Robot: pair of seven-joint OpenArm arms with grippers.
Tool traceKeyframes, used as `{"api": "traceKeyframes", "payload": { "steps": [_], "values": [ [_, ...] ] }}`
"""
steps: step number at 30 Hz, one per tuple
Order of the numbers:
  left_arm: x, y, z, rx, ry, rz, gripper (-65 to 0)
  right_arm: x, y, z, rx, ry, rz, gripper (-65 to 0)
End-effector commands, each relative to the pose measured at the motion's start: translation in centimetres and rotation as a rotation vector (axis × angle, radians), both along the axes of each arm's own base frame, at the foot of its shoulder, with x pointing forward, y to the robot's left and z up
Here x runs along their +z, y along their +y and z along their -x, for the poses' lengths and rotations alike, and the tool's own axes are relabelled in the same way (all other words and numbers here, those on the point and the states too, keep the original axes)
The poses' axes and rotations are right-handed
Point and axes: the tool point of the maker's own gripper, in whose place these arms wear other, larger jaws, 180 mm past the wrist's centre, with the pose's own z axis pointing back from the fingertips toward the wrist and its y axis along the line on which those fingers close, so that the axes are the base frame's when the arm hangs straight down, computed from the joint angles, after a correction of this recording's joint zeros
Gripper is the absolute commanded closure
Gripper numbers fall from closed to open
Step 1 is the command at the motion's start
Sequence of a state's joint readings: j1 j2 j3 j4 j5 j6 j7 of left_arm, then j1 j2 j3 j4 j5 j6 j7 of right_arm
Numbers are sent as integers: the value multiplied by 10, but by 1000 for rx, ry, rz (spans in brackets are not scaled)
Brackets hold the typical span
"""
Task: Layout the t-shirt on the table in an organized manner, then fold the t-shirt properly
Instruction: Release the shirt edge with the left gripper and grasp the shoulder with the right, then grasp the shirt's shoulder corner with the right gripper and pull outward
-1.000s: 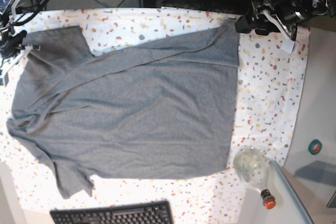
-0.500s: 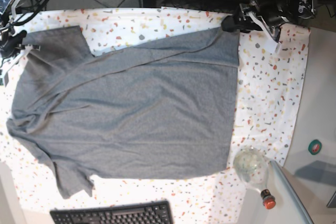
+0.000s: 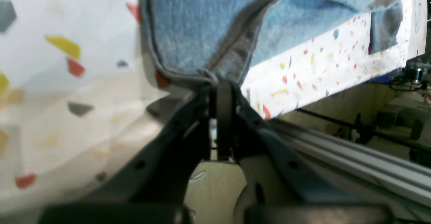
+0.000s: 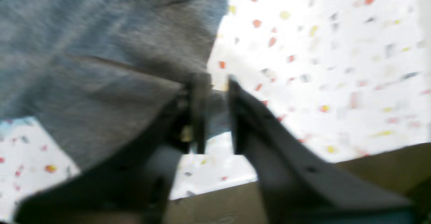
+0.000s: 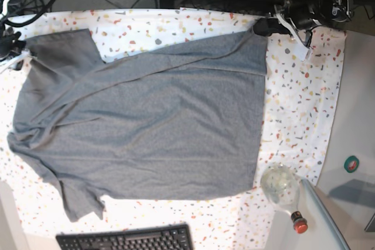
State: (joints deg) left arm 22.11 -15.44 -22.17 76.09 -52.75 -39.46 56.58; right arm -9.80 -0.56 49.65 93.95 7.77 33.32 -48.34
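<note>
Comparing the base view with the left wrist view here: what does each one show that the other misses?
Only the base view shows the whole t-shirt spread out, the keyboard, the bottle and the right gripper at the shirt's far edge. Only the left wrist view shows close up the left gripper with jaws shut on the shirt's hemmed corner. Both show the grey shirt on the speckled table.

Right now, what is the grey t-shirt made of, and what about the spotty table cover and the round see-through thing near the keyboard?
The t-shirt looks like soft knit cotton, matte and fuzzy, draping in folds. The table seems covered in thin white printed cloth, since it wrinkles and hangs at the edge. The bottle looks like clear glass or plastic with an orange cap; I cannot tell which.
</note>
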Motion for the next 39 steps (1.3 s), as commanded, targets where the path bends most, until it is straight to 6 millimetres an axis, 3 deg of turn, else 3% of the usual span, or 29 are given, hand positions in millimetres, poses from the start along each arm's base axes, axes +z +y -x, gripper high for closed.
{"api": "traceKeyframes", "payload": {
  "steps": [1, 6, 9, 13, 23, 33, 36, 39],
  "values": [
    [7, 4, -6, 0, -31, -1, 0, 3, -13, -4, 1, -9, 11, -170],
    [3, 8, -3, -33, -19, -49, 0, -27, -20, -6, -7, 28, -132, -180],
    [-1, 9, 0, -47, -6, -73, 0, -25, -15, 8, -1, 21, -150, -170],
    [-4, 12, 4, -61, 8, -98, 0, -18, 14, 10, 62, -19, -138, 0],
    [6, 10, -6, -82, -36, -114, 0, -51, 67, 3, 180, 58, -248, 0],
    [6, 10, -6, -82, -36, -114, 0, -73, 136, 22, 309, 141, -348, 0],
    [6, 10, -7, -82, -37, -114, 0, -70, 143, 21, 311, 127, -356, 0],
    [6, 10, -7, -82, -37, -114, 0, -52, 137, 9, 324, 71, -311, 0]
  ]
}}
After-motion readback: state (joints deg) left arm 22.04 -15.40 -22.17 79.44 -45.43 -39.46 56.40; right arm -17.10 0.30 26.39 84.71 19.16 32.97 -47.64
